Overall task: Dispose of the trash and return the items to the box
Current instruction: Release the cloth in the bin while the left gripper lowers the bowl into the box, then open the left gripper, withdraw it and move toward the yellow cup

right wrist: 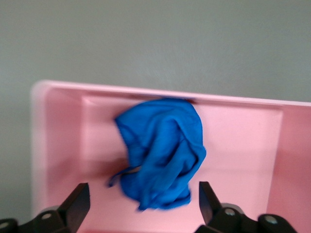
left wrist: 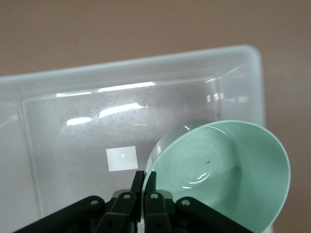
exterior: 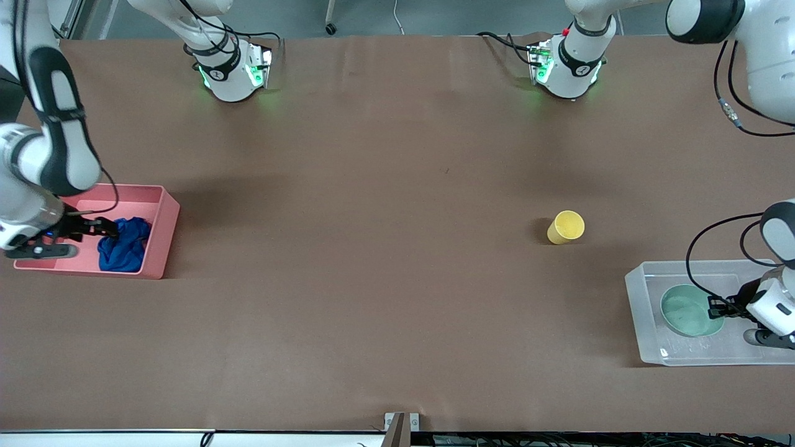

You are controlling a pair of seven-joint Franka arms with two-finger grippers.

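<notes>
We see in the left wrist view the left gripper [left wrist: 144, 187] pinching the mint bowl's [left wrist: 228, 170] rim over the clear box [left wrist: 63, 87]. Our right gripper [right wrist: 143, 201], jaws apart, hangs over the blue cloth [exterior: 124, 243] in the pink bin [exterior: 158, 239]. On the desk [exterior: 372, 186] stands the yellow cup [exterior: 565, 227].

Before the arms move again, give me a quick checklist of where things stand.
1. Blue cloth lies in the pink bin: ok.
2. Right end effector open, fingers clear of the cloth: ok.
3. Mint-green bowl over the clear box: ok.
4. Left end effector shut on the bowl's rim, bowl tilted, not released: not ok.
5. Yellow cup on the table, outside the box: not ok.
6. Bowl touching the box floor: cannot tell.
</notes>
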